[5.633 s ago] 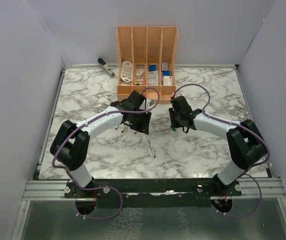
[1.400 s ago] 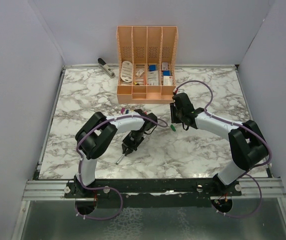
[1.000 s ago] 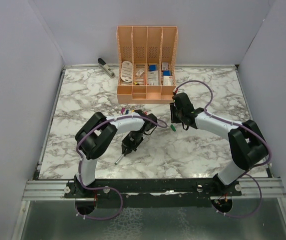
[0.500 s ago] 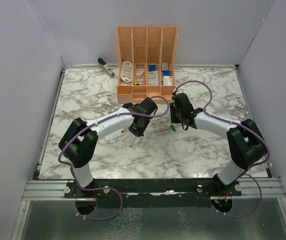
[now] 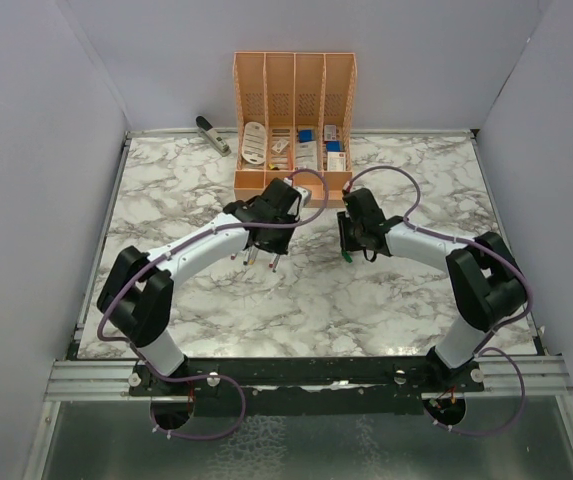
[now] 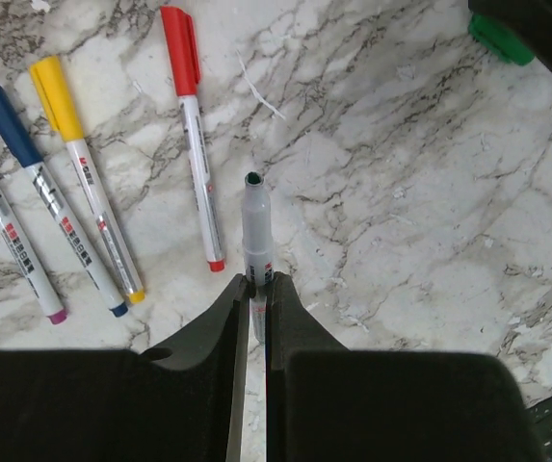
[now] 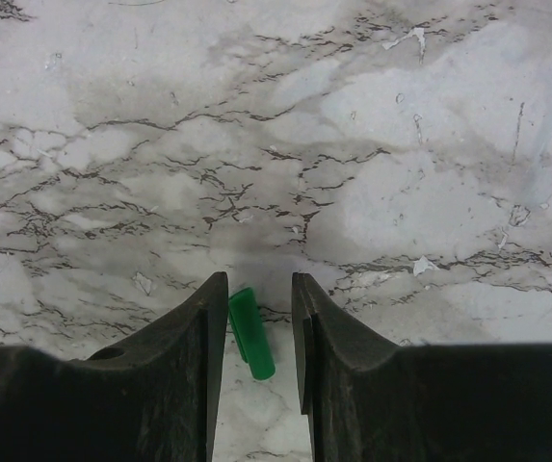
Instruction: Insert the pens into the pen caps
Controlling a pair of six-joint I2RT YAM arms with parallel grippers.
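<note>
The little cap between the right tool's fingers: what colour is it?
Green; the cap shows best in the right wrist view.

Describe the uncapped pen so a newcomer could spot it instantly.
On the marble table, just in front of the peach organiser, the left pincer is shut on one pen. It alone shows a bare dark tip; the four pens lying beside it wear purple, blue, yellow and red caps.
</note>
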